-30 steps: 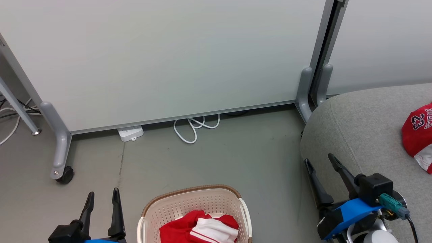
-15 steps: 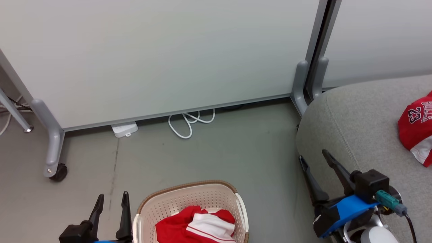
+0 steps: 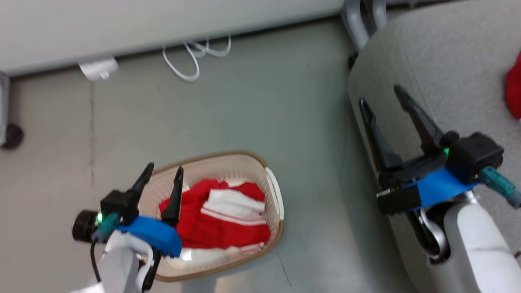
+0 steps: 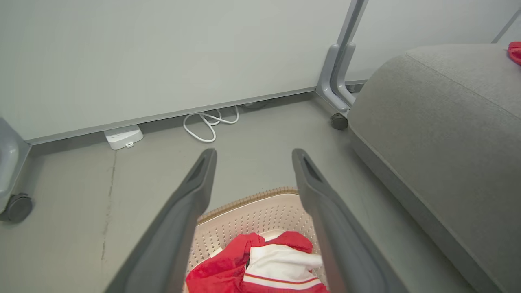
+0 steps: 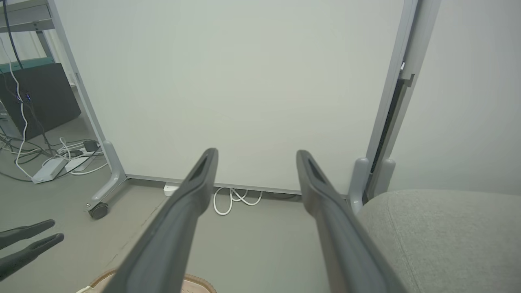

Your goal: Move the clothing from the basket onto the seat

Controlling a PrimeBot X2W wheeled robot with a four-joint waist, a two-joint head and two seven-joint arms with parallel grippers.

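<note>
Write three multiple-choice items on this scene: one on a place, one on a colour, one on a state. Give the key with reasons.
1. Where does the basket stand?
A. On the floor, beside the seat
B. On top of the seat
C. On a table

2. What colours is the garment in the basket?
A. Blue and yellow
B. All black
C. Red and white

3. In what state is the left pincer?
A. Shut on the garment
B. Open and empty
C. Shut on the basket's rim

Key:
1 A: the head view shows bare floor all round the basket, with the seat off to its right.
2 C: red fabric with white panels and stripes lies bunched inside.
3 B: in the left wrist view its two fingers stand wide apart with nothing between them.
</note>
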